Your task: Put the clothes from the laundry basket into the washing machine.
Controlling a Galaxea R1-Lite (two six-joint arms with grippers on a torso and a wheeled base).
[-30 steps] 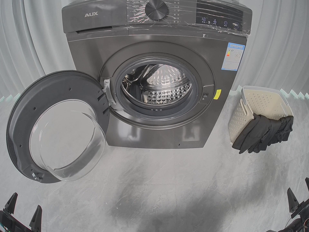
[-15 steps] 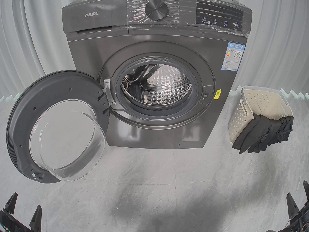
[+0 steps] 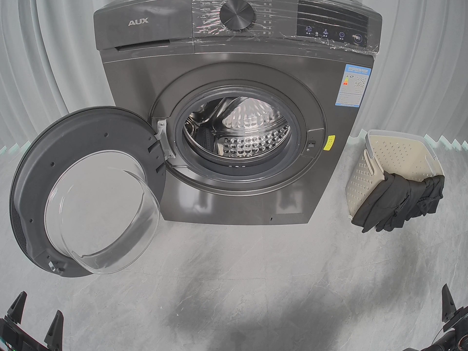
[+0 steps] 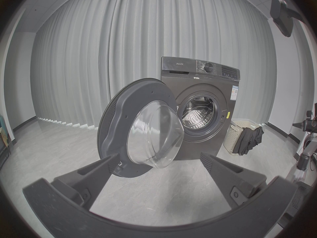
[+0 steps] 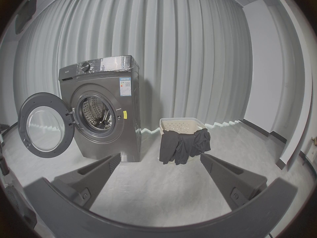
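The grey washing machine [image 3: 146, 74] stands ahead with its round door [image 3: 73, 137] swung wide to the left and its steel drum [image 3: 243, 132] bare. To its right on the floor sits a cream laundry basket [image 3: 395, 152]; black clothes [image 3: 399, 201] hang over its front rim. My left gripper [image 3: 39, 304] is low at the near left, open and holding nothing. My right gripper [image 5: 159, 156] is low at the near right, open and holding nothing, a good way short of the basket [image 5: 180, 124] and the clothes [image 5: 183, 146].
Grey marble-look floor [image 3: 273, 279] spreads between me and the machine. The open door [image 4: 138, 126] juts out over the floor on the left side. Pleated curtains [image 3: 48, 49] run behind the machine, and a wall corner [image 5: 264, 83] stands beyond the basket.
In the head view my right gripper has drifted right toward the picture's corner. The left gripper, clothes, basket and door have not moved.
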